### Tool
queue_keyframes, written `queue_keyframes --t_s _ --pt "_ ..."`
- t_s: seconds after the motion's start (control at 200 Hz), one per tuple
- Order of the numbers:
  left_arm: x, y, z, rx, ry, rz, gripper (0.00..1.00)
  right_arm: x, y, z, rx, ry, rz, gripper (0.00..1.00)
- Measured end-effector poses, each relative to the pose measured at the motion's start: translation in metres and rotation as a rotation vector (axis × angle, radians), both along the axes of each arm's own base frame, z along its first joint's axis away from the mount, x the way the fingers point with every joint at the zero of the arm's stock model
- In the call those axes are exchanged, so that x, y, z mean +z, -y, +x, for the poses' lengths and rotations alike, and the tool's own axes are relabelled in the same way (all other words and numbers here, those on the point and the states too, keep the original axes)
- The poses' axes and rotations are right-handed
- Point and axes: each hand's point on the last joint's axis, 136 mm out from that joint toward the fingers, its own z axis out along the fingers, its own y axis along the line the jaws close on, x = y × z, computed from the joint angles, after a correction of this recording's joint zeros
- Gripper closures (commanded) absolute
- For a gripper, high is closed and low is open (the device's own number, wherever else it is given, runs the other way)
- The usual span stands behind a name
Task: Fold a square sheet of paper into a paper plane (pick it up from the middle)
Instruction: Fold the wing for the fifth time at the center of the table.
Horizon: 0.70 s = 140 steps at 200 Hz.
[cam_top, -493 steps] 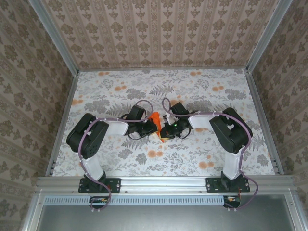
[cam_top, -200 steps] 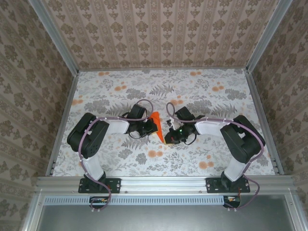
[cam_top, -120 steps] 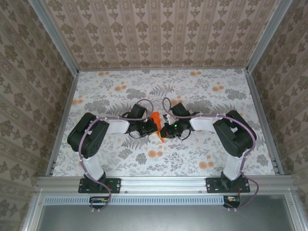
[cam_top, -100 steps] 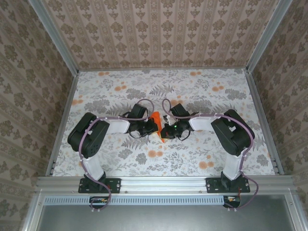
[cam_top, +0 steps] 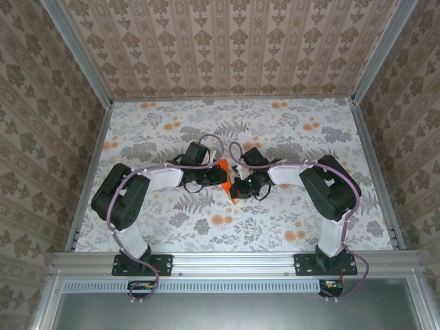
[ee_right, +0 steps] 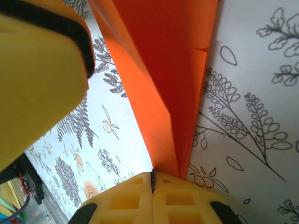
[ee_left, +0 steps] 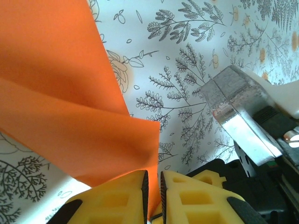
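Right pincer [ee_right: 153, 179] clamps orange sheet [ee_left: 70, 116]; left pincer [ee_left: 152, 186], 9 o'clock, barely parted, hold unclear. Watch: sheet pivots, skewing your crease.

Under me lies the worktop [cam_top: 158, 130], covered in a white cloth printed with grey ferns [ee_left: 187, 93] and small pale orange flowers [cam_top: 221, 220]. The back wall [cam_top: 234, 48] and the side walls [cam_top: 34, 137] around me are papered in beige and brown damask stripes. Silver metal posts [cam_top: 75, 51] run up the back corners. A metal rail [cam_top: 234, 260] crosses the near edge, with a grey panel [cam_top: 234, 309] on its near side.
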Motion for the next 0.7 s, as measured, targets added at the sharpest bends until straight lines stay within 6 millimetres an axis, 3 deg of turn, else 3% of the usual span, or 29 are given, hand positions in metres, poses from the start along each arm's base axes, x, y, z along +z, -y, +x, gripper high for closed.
queue_keyframes --t_s 0.215,0.48,0.7 --pt "-0.001 -0.001 0.002 -0.043 0.049 0.007 0.85 -0.001 0.001 -0.002 0.010 -0.005 -0.007 1.00" --pt "-0.023 -0.004 0.004 -0.045 0.023 0.037 0.87 -0.001 0.001 -0.003 0.028 -0.002 -0.005 1.00" --pt "-0.028 -0.006 0.008 -0.034 0.027 0.044 0.89 -0.001 0.002 -0.007 0.037 -0.013 -0.007 1.00"
